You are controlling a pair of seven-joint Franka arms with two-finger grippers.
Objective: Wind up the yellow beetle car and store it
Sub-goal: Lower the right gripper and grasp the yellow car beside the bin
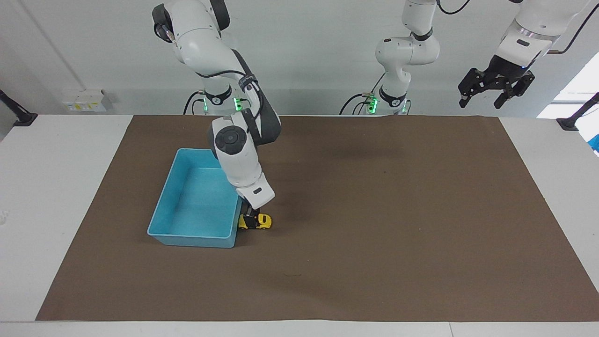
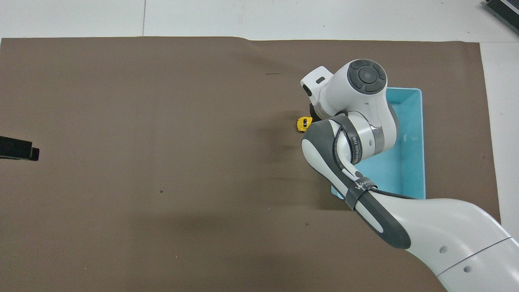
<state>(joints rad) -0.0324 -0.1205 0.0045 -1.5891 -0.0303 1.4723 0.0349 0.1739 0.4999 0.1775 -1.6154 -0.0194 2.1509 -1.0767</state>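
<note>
Reading along the dark band on the right arm, the overhead view gives white lettering that looks like "WANEED", too small to be sure of. The yellow beetle car sits on the brown mat on the counter, touching or just beside the light blue tray at the tray's corner farthest from the robots, toward the middle of the counter. Its long axis runs along the counter's length, 3 to 9 o'clock in the facing view; which end is the nose I cannot tell. The right gripper is down at the car with its fingers spread either side of the body, not clamped. Only the facing view shows this; from overhead the arm hides the gripper and all but one end of the car. The left gripper, fingers open, waits raised at 2 o'clock of the facing view, showing overhead only as a dark tip.
</note>
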